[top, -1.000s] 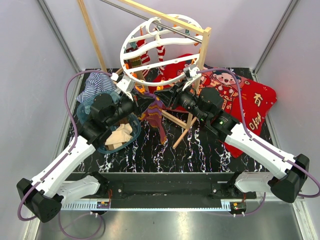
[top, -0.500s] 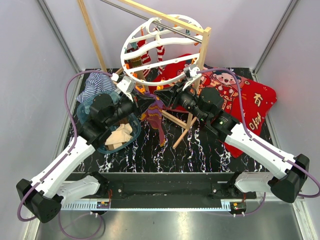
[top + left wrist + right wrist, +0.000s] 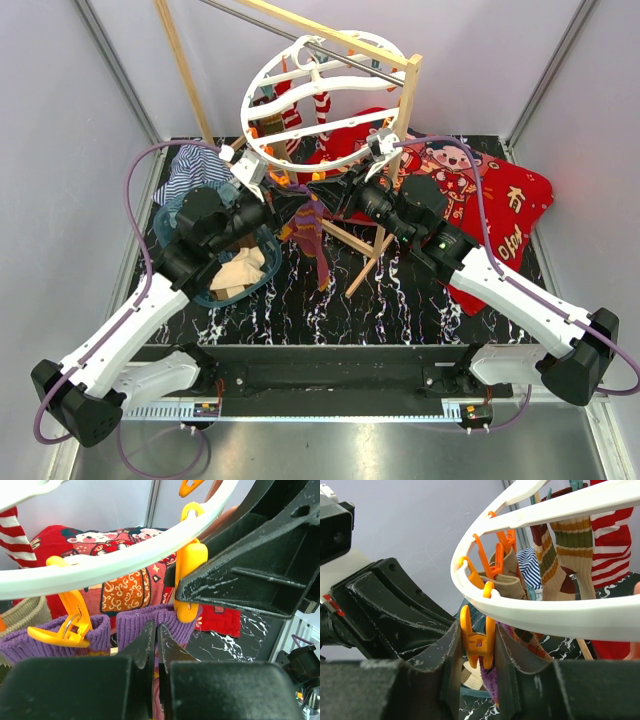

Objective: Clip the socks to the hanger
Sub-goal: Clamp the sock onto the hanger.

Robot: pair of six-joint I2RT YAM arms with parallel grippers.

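The white round hanger [image 3: 300, 100] hangs from the wooden frame. A purple striped sock [image 3: 312, 228] dangles under its near rim. My left gripper [image 3: 156, 630] is shut on the sock's purple cuff [image 3: 137, 622], holding it up below the white ring [image 3: 125, 560]. My right gripper [image 3: 477, 640] is shut on an orange clip [image 3: 479, 645] and presses on its two handles. The sock's purple edge [image 3: 492, 680] sits at that clip's mouth. In the left wrist view the same clip [image 3: 189, 575] rests on the cuff. Another orange clip [image 3: 70, 625] grips purple knit at the left.
Other socks hang from the hanger, one red-white striped [image 3: 320, 105] and one brown banded [image 3: 572, 555]. A blue basket [image 3: 262, 270] with more socks sits under my left arm. A blue-white striped cloth [image 3: 190, 165], a red blanket [image 3: 500, 210] and the wooden frame's legs [image 3: 365, 265] lie nearby.
My left arm has shifted very slightly to the left and the purple sock hangs a little straighter. Both grips are the same.
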